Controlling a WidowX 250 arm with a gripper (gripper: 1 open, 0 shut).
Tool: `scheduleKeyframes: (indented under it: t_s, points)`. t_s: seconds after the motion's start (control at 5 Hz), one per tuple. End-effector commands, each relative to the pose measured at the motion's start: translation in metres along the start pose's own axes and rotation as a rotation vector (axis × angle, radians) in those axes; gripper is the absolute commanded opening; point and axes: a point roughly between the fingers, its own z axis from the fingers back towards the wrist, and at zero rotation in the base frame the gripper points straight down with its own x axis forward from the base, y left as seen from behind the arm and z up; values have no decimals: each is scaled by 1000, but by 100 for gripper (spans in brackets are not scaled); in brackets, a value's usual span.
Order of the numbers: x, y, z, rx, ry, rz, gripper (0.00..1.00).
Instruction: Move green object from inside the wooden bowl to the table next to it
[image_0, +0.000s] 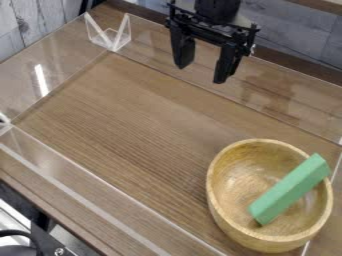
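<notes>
The green object lies inside the wooden bowl, toward the bowl's right half. It is a flat, long green block set on a slant, its upper end pointing to about one o'clock and resting against or just over the rim there, its lower end down near the bowl's floor at about seven o'clock. From this angle it is hard to tell whether the upper end truly touches the rim or only overlaps it in the view. Nothing grips the block.

The bowl is round, shallow and light tan, with a thick rim. It sits at about four o'clock in the view, near the bottom right corner of the table, and its lower edge is just above the picture's border.

The table is brown wood grain. Low clear walls run along its edges, showing mainly as bright lines and glints; the near wall crosses from nine o'clock down toward six o'clock. At the far left corner, about eleven o'clock, stands a small clear V-shaped piece.

The gripper hangs at twelve o'clock, over the far side of the table and well apart from the bowl and the block. It is black and points downward, its fingers spread wide with open air between them, pinching nothing. Behind it a pale planked wall forms the backdrop.
</notes>
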Motion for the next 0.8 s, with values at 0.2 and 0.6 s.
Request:
scheduleKeyframes:
  t_s: [0.2, 0.6]
  points:
    - [-23, -37, -19, -20, 48, -38, 100]
    - [-39, -112, -42, -20, 9, -88, 100]
